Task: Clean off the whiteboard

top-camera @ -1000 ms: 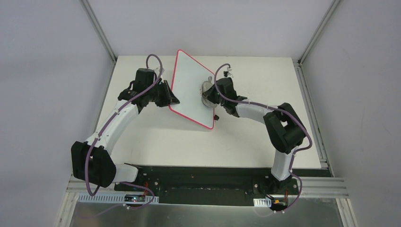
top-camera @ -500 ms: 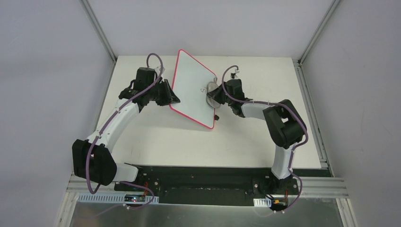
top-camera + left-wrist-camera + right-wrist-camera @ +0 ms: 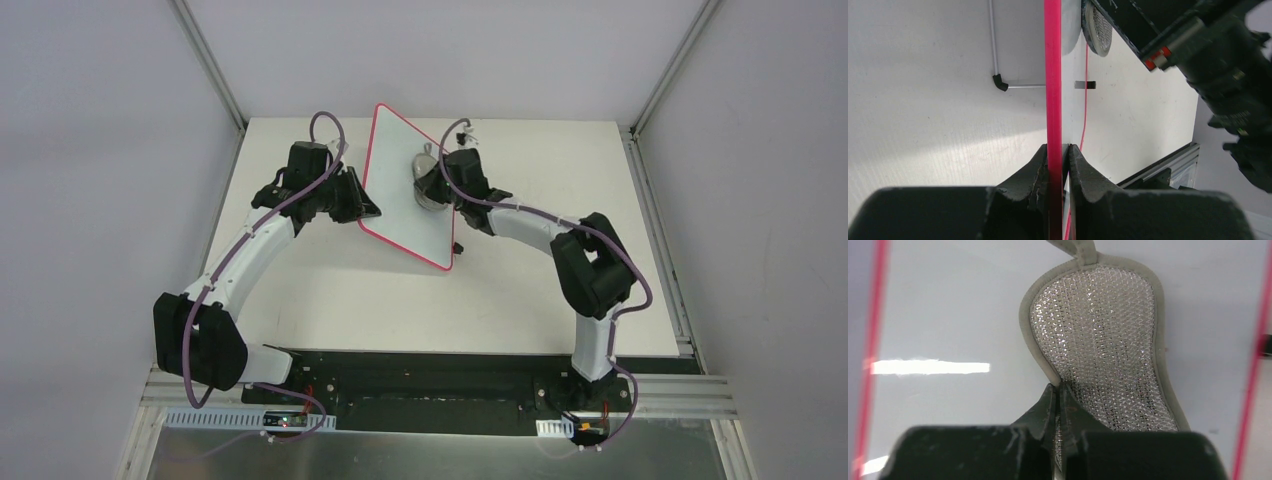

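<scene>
Over white table (image 3: 300, 290), left fingers (image 3: 1037, 172) clamp whiteboard (image 3: 400, 205) edge, right fingers (image 3: 1047, 407) pinch mesh pad (image 3: 1108, 340).

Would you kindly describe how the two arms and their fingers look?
The left arm and right arm have white link shells between bulky black joint housings. A purple cable runs along each, looping near the wrist. The left fingers and right fingers are matte black, blocky, tapering to narrow tips.

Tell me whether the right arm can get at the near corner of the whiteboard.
Probably yes. The right pincer holds its mesh pad at the whiteboard face, the left pincer clamps the opposite edge, and nothing sits between pad and that corner.
</scene>
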{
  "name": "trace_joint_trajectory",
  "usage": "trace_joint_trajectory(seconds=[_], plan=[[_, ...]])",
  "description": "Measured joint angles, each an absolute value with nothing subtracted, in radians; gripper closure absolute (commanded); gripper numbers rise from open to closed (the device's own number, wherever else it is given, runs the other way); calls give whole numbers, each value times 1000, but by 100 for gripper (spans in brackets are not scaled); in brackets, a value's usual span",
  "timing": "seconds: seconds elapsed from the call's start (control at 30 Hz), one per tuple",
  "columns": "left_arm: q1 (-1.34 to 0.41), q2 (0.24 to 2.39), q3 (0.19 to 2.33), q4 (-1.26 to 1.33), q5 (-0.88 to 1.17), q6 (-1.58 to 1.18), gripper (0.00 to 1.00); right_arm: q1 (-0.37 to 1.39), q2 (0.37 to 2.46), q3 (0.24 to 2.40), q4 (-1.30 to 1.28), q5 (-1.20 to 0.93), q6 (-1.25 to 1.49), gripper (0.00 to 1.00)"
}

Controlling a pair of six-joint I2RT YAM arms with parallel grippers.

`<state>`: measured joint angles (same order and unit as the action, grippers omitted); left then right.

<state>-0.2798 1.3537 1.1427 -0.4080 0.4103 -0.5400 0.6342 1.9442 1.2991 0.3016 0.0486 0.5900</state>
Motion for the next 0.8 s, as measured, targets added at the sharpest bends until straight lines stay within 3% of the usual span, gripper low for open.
trace_joint_trajectory(seconds=[0.17,0.3,0.5,0.8], plan=[[-279,1356,1143,-416,407,-543,100,733,1934,1424,302,27,555,100],[-277,1362,1144,-416,400,-543,100,709,1964,1438,340,-47,574,100],[-273,1368,1150,-414,411,-543,100,584,1994,1247,586,-153,702,100],[-274,1368,1153,-413,415,-543,100,501,2024,1159,598,-129,752,100]])
